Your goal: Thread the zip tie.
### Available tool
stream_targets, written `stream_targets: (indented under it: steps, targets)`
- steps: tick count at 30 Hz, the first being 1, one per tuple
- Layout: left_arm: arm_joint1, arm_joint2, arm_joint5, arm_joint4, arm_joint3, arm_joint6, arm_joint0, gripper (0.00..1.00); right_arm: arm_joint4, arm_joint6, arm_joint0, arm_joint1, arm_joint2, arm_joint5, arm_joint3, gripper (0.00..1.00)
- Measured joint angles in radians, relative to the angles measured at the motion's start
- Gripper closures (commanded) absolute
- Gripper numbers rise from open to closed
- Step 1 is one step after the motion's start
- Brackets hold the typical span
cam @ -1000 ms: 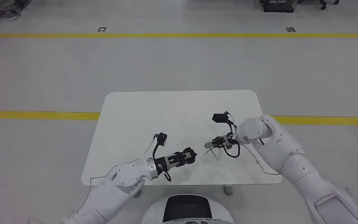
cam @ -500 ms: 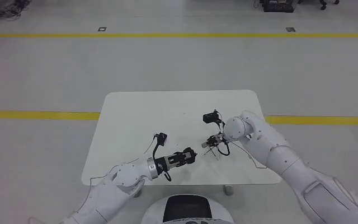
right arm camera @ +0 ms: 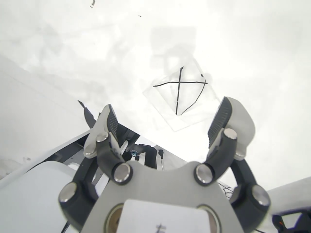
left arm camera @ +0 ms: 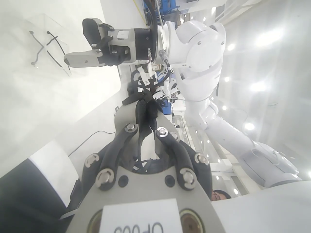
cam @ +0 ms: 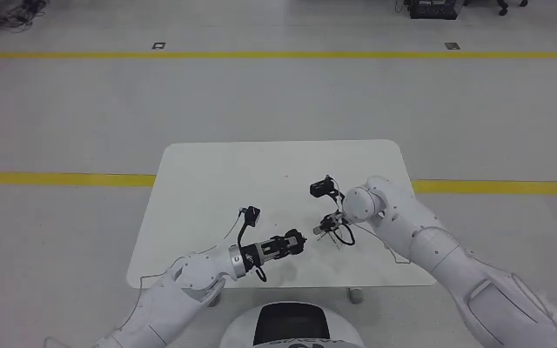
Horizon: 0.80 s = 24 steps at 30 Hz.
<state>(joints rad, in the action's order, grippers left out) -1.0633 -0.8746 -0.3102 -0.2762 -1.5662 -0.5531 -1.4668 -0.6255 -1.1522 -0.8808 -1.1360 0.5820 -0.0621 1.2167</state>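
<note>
**A:** Left gripper [left arm camera: 145, 100]?

**B:** Nearest me, high over the front of the table [cam: 218, 174]. Its fingers are pressed together. I can't tell if anything is pinched between them.

**A:** Zip ties?

**B:** Zip ties [right arm camera: 179, 90], three thin black ones, lie flat on a clear sheet [right arm camera: 162, 98] on the table, a little beyond the left gripper. Two are straight and cross at about a right angle. The third is bowed, and one of its ends meets an end of a straight one. All the long axes lie along the tabletop. I can't tell which end has the head, it's too small.

**A:** Right gripper [right arm camera: 167, 104]?

**B:** It's above the table near the ties, not touching them. Its fingers are spread wide with nothing between them.
</note>
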Motion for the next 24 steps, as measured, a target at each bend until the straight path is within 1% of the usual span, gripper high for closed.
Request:
stream_targets:
  steps: [4,7,13,17,24]
  targets:
    - [0.0,0.0,0.0,0.0,0.0,0.0,0.0,1.0,-0.07,-0.049,-0.002,-0.007,-0.029,-0.038,0.039,0.0]
    - [0.0,0.0,0.0,0.0,0.0,0.0,0.0,1.0,-0.097,-0.068,0.001,-0.011,-0.043,-0.033,0.047,0.0]
    - [0.0,0.0,0.0,0.0,0.0,0.0,0.0,1.0,-0.095,-0.067,0.001,-0.011,-0.042,-0.033,0.046,0.0]
    - [0.0,0.0,0.0,0.0,0.0,0.0,0.0,1.0,-0.098,-0.021,-0.019,-0.009,-0.032,-0.015,0.039,0.0]
    - [0.0,0.0,0.0,0.0,0.0,0.0,0.0,1.0,-0.086,0.0,-0.037,-0.006,-0.004,0.021,0.026,0.0]
